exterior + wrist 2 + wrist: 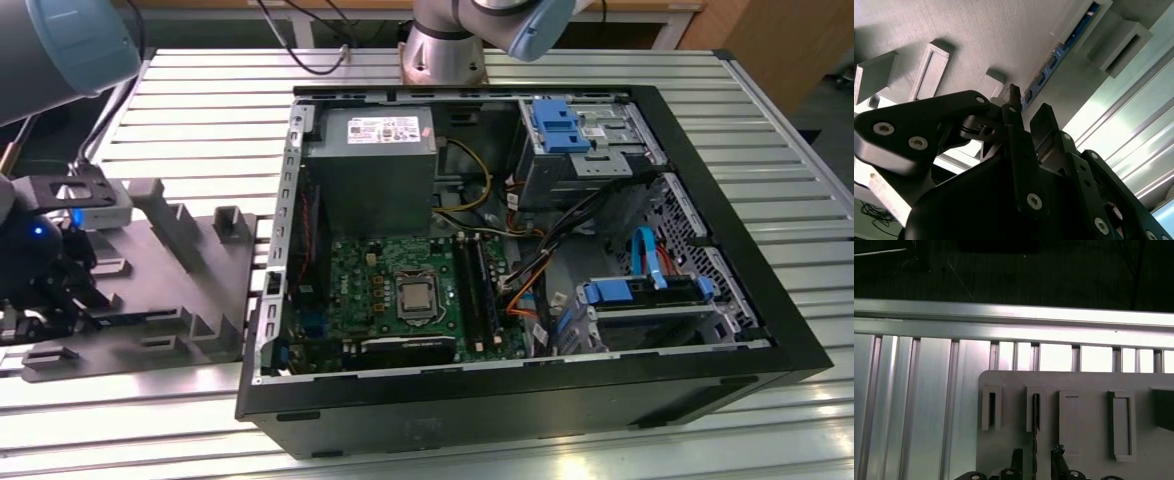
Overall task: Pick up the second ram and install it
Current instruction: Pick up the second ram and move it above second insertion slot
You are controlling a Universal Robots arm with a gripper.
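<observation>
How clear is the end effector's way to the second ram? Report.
Probably yes: the open end effector is at the tray, a finger either side of the second ram standing edgewise in its slot; nothing between.

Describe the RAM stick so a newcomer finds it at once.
Find the grey tray on the slatted table. The RAM stick stands on edge in one slot, inside the open gripper. It alone is thin and dark among grey blocks.
</observation>
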